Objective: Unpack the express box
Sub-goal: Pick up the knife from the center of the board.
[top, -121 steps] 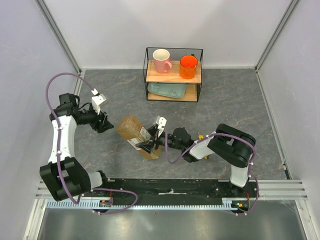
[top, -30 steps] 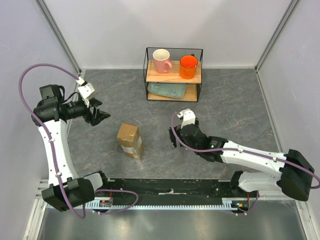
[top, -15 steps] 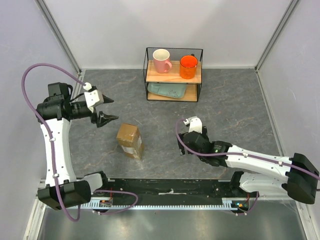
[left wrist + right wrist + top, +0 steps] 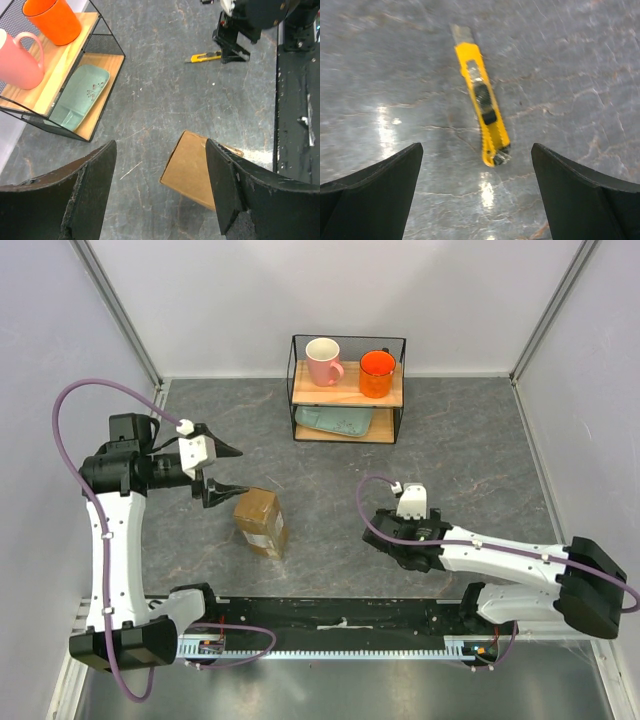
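The express box (image 4: pixel 261 519), a brown cardboard parcel with a small white label, lies left of centre on the grey table; it also shows as the box (image 4: pixel 192 167) in the left wrist view. My left gripper (image 4: pixel 231 470) hovers open just left of and above it, nothing between its fingers (image 4: pixel 92 187). A yellow utility knife (image 4: pixel 482 117) lies flat on the table. My right gripper (image 4: pixel 400 543) points down over the knife, open, its fingertips (image 4: pixel 395 175) on either side of the knife's near end and apart from it.
A black wire rack (image 4: pixel 348 390) at the back holds a pink mug (image 4: pixel 322 360), an orange mug (image 4: pixel 377 373) and a green tray (image 4: pixel 335 421) on its lower shelf. Grey walls close in the table. The black base rail (image 4: pixel 340 615) runs along the near edge.
My left gripper has swung right, closer to the box. My right gripper, at the box four seconds ago, has drawn away right and nearer, and now hangs over the knife.
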Action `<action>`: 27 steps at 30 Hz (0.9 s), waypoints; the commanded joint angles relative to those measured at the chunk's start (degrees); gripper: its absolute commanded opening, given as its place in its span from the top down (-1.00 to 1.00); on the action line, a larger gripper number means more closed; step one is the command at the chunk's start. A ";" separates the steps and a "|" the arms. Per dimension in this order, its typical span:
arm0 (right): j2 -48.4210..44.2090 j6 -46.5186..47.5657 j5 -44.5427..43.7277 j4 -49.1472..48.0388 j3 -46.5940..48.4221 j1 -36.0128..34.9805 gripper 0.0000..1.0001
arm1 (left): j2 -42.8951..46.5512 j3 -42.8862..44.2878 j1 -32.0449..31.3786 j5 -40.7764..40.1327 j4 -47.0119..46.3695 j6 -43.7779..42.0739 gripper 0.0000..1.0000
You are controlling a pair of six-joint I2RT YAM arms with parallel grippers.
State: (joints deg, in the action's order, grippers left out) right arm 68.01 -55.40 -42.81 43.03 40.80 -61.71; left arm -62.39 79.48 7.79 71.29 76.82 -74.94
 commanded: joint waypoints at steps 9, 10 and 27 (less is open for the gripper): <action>4.76 -16.32 -1.76 0.33 -7.21 0.19 -0.78 | 3.06 2.25 -0.15 7.46 3.08 8.58 -0.58; 5.20 -16.41 -1.49 -0.91 -8.00 0.10 -0.76 | 3.33 2.17 -0.15 7.38 3.08 8.67 -0.58; 11.18 -7.19 -2.29 -16.46 -9.32 6.50 -0.60 | 5.96 2.34 -0.15 4.13 2.90 10.16 -0.57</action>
State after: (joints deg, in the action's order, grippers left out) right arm 77.89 -67.81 -47.24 32.86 32.40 -58.87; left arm -57.49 79.88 7.75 75.11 76.82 -66.83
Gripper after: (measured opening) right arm 0.806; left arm 0.789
